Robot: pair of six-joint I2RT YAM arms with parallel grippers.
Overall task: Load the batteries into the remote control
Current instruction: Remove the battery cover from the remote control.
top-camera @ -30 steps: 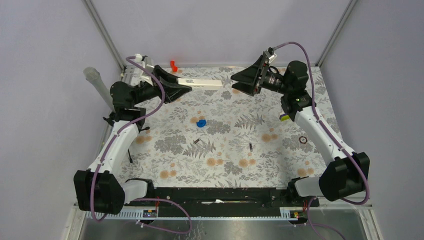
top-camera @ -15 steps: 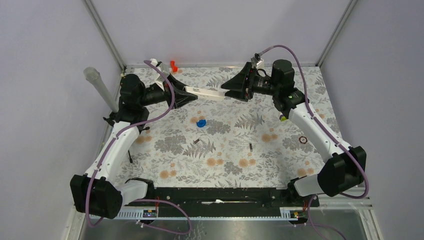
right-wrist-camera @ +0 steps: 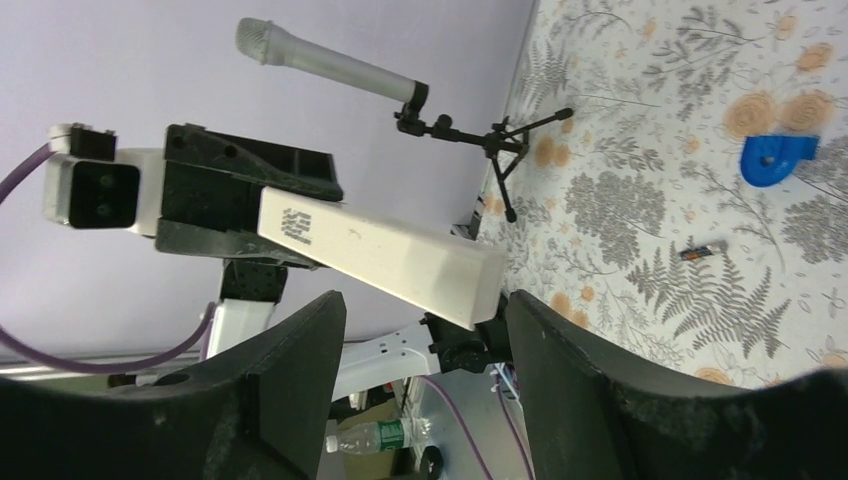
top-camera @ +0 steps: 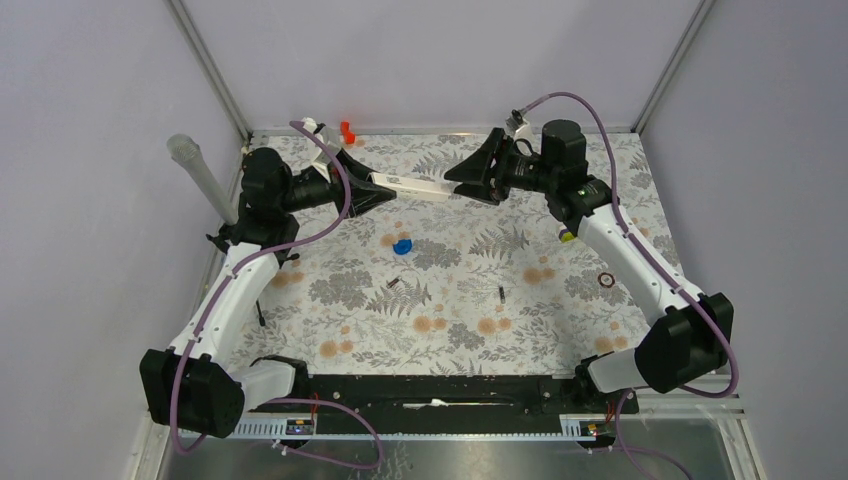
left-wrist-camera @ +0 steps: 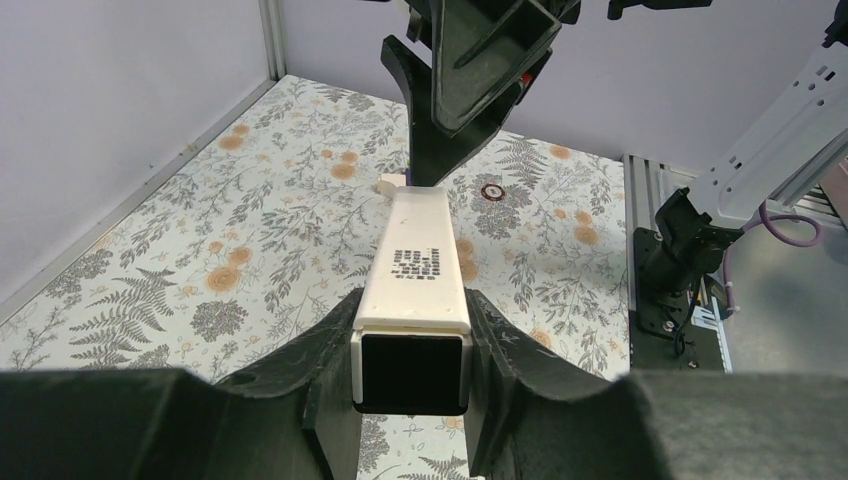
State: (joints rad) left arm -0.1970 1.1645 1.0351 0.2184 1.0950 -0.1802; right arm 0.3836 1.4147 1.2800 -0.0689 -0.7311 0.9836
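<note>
- My left gripper (top-camera: 384,192) hides the near end of the remote control (top-camera: 420,186) from above.
- My right gripper (top-camera: 455,182) covers its far end.
- The batteries (top-camera: 500,294) look too small to read any markings.

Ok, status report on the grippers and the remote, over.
Left gripper shut on remote. Right gripper open around its far end. Two batteries loose on table, not loaded. Nothing in the way.

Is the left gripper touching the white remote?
Touching. In the left wrist view, the left gripper has a finger pressed flat against each long side of the remote control, with no gap on either side.
</note>
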